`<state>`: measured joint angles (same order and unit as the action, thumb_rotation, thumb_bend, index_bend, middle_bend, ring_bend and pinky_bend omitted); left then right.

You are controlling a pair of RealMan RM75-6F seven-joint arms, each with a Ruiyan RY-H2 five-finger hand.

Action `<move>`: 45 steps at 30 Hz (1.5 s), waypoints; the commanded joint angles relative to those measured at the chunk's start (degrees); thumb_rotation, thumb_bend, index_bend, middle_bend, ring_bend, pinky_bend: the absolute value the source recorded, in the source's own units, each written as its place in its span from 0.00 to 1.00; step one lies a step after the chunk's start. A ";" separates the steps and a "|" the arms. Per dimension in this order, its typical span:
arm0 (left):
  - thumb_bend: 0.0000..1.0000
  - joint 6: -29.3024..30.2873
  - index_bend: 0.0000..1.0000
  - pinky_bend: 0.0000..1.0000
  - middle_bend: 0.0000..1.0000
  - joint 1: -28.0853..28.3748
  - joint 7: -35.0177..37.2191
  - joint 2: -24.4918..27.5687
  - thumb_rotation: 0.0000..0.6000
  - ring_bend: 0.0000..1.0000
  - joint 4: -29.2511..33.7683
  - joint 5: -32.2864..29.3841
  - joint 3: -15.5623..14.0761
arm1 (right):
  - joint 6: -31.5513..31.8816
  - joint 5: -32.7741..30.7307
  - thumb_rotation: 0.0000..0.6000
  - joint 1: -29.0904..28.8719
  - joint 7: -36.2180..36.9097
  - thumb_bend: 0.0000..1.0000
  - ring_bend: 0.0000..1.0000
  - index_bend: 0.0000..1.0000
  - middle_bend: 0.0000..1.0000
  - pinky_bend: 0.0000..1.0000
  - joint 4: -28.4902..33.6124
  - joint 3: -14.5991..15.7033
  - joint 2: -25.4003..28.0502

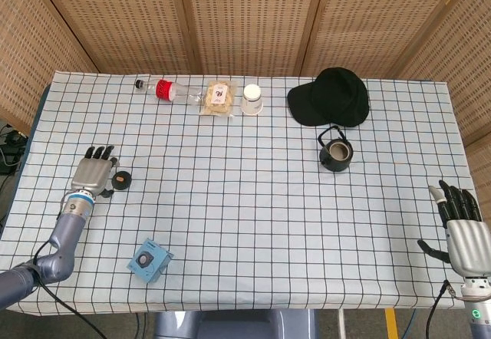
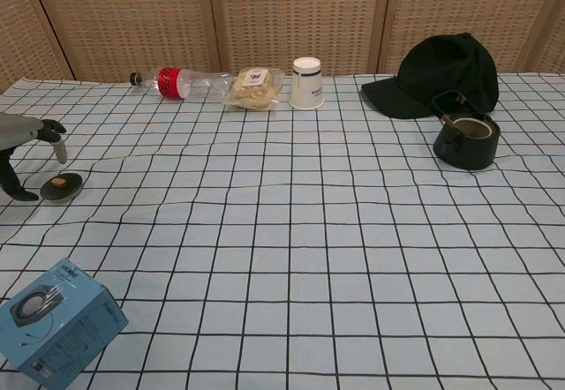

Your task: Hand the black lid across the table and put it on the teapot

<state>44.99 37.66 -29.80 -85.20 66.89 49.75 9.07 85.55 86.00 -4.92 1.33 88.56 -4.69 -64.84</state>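
The black lid [image 1: 121, 179] [image 2: 61, 185], a small round disc with a brown knob, lies on the checked cloth at the left. My left hand [image 1: 94, 172] [image 2: 25, 143] hovers just left of it, fingers spread and empty. The black teapot [image 1: 336, 153] [image 2: 465, 139] stands lidless at the right, its handle up, in front of the cap. At the table's near right corner my right hand [image 1: 462, 227] is held open, holding nothing; only the head view shows it.
A black cap [image 1: 331, 96] lies behind the teapot. A paper cup [image 1: 252, 99], a snack bag [image 1: 219, 97] and a lying plastic bottle [image 1: 167, 90] line the far edge. A blue box [image 1: 149, 260] sits near the front left.
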 commanded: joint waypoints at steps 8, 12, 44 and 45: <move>0.23 -1.13 0.31 0.00 0.00 1.79 -0.72 -1.98 1.00 0.00 -1.93 -2.28 -0.86 | 0.04 -0.04 1.00 0.00 0.27 0.13 0.00 0.04 0.00 0.00 -0.11 -0.07 -0.04; 0.24 -0.76 0.33 0.00 0.00 2.21 -1.01 -2.38 1.00 0.00 -1.88 -2.50 -1.27 | -0.07 -0.02 1.00 -0.02 0.51 0.13 0.00 0.04 0.00 0.00 -0.14 -0.01 -0.02; 0.31 8.66 0.43 0.00 0.00 10.26 -10.67 2.50 1.00 0.00 19.77 -5.78 2.87 | -1.09 -1.76 1.00 0.08 9.18 0.13 0.00 0.04 0.00 0.00 -0.86 -0.97 2.47; 0.31 8.87 0.43 0.00 0.00 11.48 -11.97 1.71 1.00 0.00 19.96 -6.68 3.27 | -1.34 -1.93 1.00 0.02 9.63 0.13 0.00 0.04 0.00 0.00 -1.04 -1.00 2.53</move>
<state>53.19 47.14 -39.79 -82.24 85.82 44.73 11.34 84.46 84.28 -4.81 10.63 87.72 -5.62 -62.40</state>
